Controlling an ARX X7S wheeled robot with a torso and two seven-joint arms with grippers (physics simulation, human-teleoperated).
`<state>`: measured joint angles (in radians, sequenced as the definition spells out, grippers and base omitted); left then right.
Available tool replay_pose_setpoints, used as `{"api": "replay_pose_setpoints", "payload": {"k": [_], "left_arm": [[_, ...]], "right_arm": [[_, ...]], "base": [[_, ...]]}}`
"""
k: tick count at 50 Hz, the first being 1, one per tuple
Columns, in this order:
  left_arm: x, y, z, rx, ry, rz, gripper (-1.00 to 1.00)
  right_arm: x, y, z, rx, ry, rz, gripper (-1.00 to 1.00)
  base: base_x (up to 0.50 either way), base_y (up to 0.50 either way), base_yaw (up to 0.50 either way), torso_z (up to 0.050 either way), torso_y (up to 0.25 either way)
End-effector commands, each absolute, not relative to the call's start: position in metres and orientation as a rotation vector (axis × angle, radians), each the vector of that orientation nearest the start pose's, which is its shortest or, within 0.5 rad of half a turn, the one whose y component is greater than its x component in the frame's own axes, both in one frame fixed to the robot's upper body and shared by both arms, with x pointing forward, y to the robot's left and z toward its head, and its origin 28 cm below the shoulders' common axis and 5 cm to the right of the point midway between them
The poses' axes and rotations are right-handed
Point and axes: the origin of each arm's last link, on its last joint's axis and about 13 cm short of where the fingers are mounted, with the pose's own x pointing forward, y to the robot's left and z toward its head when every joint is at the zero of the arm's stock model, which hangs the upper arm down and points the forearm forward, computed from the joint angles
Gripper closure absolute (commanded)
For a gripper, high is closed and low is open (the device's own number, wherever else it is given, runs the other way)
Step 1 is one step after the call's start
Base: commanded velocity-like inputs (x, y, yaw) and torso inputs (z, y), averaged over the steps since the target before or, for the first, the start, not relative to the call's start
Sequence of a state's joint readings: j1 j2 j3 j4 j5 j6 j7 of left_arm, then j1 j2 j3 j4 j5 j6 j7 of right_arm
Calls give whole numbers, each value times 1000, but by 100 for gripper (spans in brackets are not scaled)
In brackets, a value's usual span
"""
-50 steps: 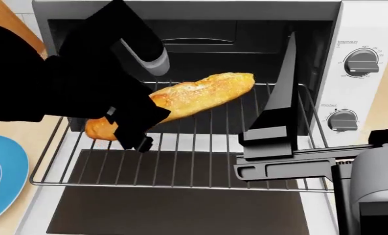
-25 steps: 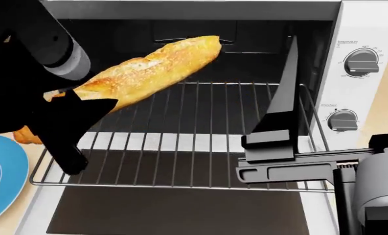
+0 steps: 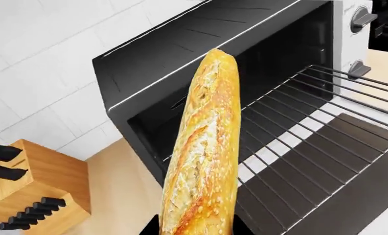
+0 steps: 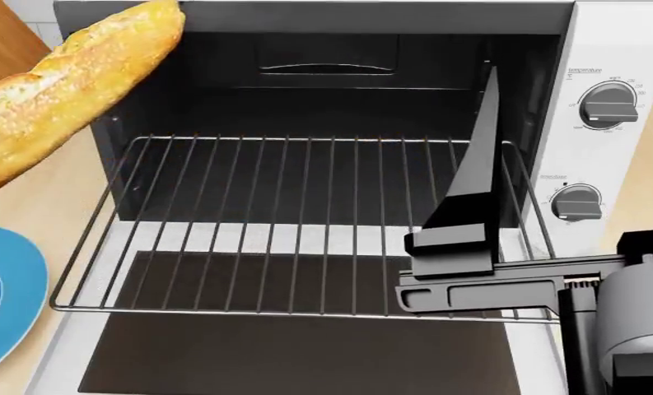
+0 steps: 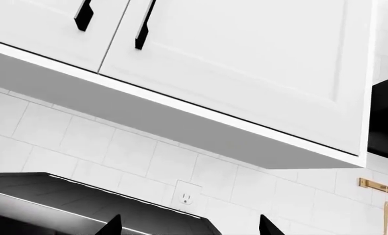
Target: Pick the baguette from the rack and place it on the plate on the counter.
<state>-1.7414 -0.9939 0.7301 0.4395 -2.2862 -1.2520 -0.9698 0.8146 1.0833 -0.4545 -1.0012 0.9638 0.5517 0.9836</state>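
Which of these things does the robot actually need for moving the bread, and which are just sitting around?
Needed:
baguette, held up by the left gripper
rack, now bare
plate
counter

Just there:
toaster oven
knife block
wall outlet
cabinets
right gripper, idle, open

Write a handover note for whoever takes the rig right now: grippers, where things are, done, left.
Left gripper: shut on the baguette, gripping its lower end; the gripper itself sits almost out of frame at the head view's left edge.
Right gripper: open, empty, parked over the right side of the rack.
Baguette: lifted clear of the rack, tilted, in the air left of the oven and above the plate.
Plate: on the counter, bottom left, nothing on it in the part seen.
Done: pick.
Left: lower the baguette onto the plate, release.
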Motion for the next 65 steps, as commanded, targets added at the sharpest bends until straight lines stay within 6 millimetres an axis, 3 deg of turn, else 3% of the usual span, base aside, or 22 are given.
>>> {"api": "replay_pose_setpoints", "payload": {"k": [1, 12, 30, 47, 65], "left_arm": [[136, 278, 353, 371, 209, -269, 100], [132, 292, 344, 344, 224, -179, 100], [106, 311, 331, 288, 232, -60, 100], [139, 327, 310, 253, 306, -13, 100], [156, 344, 301, 230, 353, 51, 100]], "right_arm": [[171, -133, 265, -313, -596, -44, -100], [171, -133, 264, -316, -592, -45, -100], [171, -132, 265, -316, -596, -43, -100], [171, -131, 265, -321, -592, -40, -100], [170, -130, 265, -328, -592, -38, -100]], "base": [[0, 0, 0, 0, 0], [0, 0, 0, 0, 0], [0, 0, 0, 0, 0], [0, 0, 0, 0, 0], [0, 0, 0, 0, 0]]}}
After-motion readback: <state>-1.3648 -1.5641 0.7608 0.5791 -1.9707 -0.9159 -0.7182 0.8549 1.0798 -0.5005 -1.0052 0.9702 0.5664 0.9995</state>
